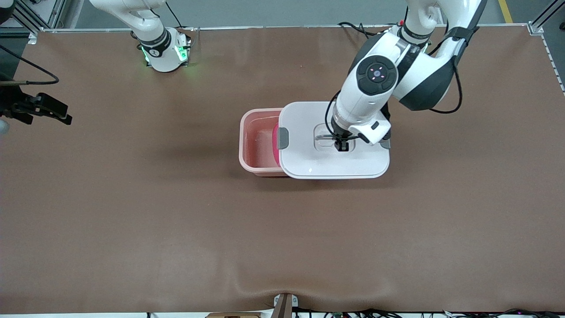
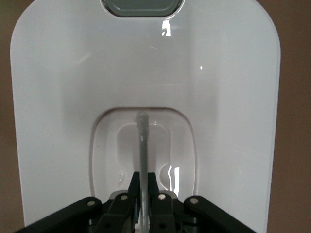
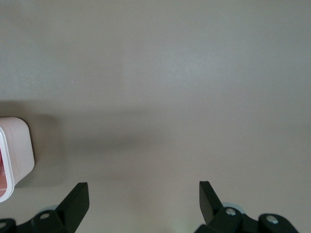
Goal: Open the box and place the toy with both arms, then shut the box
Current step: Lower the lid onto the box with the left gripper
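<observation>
No readable writing, lid (image 1: 309, 159) half over box (image 1: 256, 145)

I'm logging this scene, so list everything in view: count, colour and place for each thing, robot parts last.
table: one, brown, under everything.
box: one, pale pink, mid-table, partly uncovered at the end toward the right arm.
lid: one, white with grey side clips, held by its centre handle over the box, offset toward the left arm's end.
toy: one, bright pink, a sliver showing inside the box under the lid's edge.
left gripper: one, black, shut on the lid's handle.
right gripper: one, black, open, waiting over bare table at the right arm's end.
</observation>
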`<state>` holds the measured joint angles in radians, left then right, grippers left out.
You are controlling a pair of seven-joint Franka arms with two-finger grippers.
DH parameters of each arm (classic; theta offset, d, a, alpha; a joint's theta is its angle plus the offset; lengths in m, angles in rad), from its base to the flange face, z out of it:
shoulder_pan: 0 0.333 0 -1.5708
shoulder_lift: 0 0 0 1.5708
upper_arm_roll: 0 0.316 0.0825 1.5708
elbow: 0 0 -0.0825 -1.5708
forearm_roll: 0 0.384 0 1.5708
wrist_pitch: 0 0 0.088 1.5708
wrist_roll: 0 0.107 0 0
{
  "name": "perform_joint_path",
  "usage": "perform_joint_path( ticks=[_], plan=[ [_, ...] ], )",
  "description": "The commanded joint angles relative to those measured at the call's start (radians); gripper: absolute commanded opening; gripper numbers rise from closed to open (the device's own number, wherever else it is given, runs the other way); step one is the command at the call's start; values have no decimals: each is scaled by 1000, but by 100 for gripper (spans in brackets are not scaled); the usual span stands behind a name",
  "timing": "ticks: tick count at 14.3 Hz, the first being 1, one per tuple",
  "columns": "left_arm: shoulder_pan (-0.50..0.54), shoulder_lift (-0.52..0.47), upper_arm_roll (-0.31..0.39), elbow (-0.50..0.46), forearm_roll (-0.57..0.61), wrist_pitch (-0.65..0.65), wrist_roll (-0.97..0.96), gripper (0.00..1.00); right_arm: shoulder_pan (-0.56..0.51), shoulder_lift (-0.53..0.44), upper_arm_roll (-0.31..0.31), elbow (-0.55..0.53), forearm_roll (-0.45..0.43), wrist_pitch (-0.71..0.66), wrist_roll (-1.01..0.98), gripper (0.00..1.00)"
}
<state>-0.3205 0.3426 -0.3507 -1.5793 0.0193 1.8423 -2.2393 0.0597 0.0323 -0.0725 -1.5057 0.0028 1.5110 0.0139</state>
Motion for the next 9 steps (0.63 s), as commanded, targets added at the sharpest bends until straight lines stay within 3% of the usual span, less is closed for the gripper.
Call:
perform_joint_path(
  ticks=[1,9],
  plan=[
    [-37,15,-2,7,47,32,-78,0,-4,0,0,13,-24,12,21,100],
    [-106,61,-2,24,64,80,-141,0,-17,0,-4,13,-23,18,14,100]
  ],
)
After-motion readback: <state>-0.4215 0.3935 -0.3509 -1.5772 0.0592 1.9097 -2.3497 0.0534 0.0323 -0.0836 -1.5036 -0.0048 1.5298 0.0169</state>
